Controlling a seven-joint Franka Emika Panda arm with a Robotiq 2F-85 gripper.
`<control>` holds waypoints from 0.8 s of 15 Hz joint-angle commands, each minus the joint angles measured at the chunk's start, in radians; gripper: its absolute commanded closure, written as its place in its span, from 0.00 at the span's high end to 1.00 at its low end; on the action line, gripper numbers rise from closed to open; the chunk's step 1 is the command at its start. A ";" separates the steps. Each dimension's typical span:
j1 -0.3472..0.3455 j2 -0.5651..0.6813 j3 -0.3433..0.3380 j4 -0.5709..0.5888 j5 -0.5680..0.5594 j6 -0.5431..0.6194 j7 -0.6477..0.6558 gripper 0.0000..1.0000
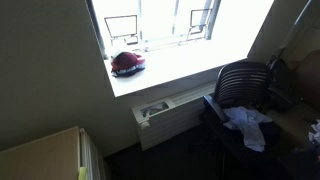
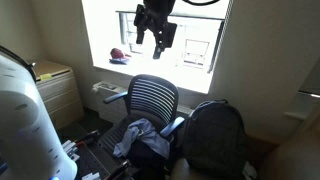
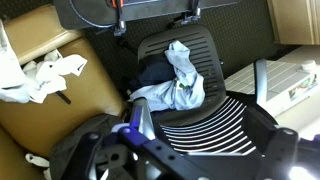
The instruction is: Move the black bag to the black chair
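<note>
One black chair (image 2: pixel 153 100), one black bag (image 2: pixel 213 135)

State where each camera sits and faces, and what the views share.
Exterior view: high, looking down at the window sill and black chair; no robot part shows.
Exterior view: in the room, facing the window; the open gripper hangs above the chair, black bag beside it.
Wrist view: looks down on the chair seat; fingers at the bottom edge.
Shared: all show the chair with cloth on it.
</note>
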 commanded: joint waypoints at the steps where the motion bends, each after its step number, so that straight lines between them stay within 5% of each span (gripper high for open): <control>1: -0.034 0.009 0.024 0.003 0.015 -0.003 -0.017 1.00; 7: -0.022 0.125 0.196 -0.139 -0.001 0.495 0.247 1.00; 12: -0.028 0.325 0.353 -0.097 -0.069 0.942 0.464 1.00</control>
